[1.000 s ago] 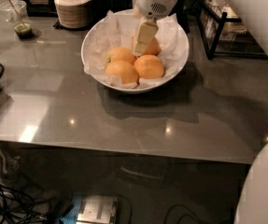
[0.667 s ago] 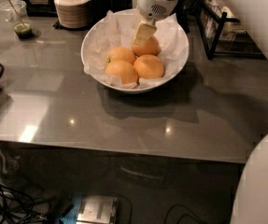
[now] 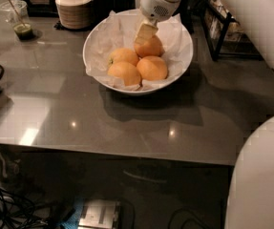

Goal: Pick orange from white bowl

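Observation:
The white bowl [image 3: 184,56] lined with crinkled paper stands on the grey table and holds several oranges. My gripper [image 3: 146,33] reaches down from the white arm at the top and sits right on top of the back orange [image 3: 151,48], touching its upper side. One orange [image 3: 152,68] lies at the front right and another [image 3: 124,73] at the front left. A further orange [image 3: 123,56], at the left, has a greenish stem spot.
A stack of small beige bowls [image 3: 73,6] stands behind the bowl at the left. A plastic cup with green contents [image 3: 18,20] is at the far left. A dark rack [image 3: 222,27] stands at the right. The table's front edge [image 3: 108,154] is near.
My gripper has shifted a little over the back orange, so more of that orange shows below it. The other oranges and the bowl have not moved.

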You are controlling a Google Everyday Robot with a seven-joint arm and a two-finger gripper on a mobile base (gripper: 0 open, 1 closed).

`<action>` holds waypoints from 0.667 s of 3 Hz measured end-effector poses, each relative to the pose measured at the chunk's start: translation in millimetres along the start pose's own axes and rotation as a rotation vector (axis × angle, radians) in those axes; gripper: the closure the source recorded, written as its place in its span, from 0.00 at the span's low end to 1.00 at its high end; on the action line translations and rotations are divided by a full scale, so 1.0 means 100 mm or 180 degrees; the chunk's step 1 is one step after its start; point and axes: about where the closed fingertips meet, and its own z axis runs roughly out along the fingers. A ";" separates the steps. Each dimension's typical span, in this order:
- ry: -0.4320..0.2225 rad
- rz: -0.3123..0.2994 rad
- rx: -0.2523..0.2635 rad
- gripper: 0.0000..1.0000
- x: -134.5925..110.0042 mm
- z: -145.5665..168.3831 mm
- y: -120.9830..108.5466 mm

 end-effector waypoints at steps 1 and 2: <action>-0.0023 0.0023 0.0027 0.30 0.00 0.01 -0.05; -0.0025 0.0028 0.0032 0.16 0.01 0.01 -0.06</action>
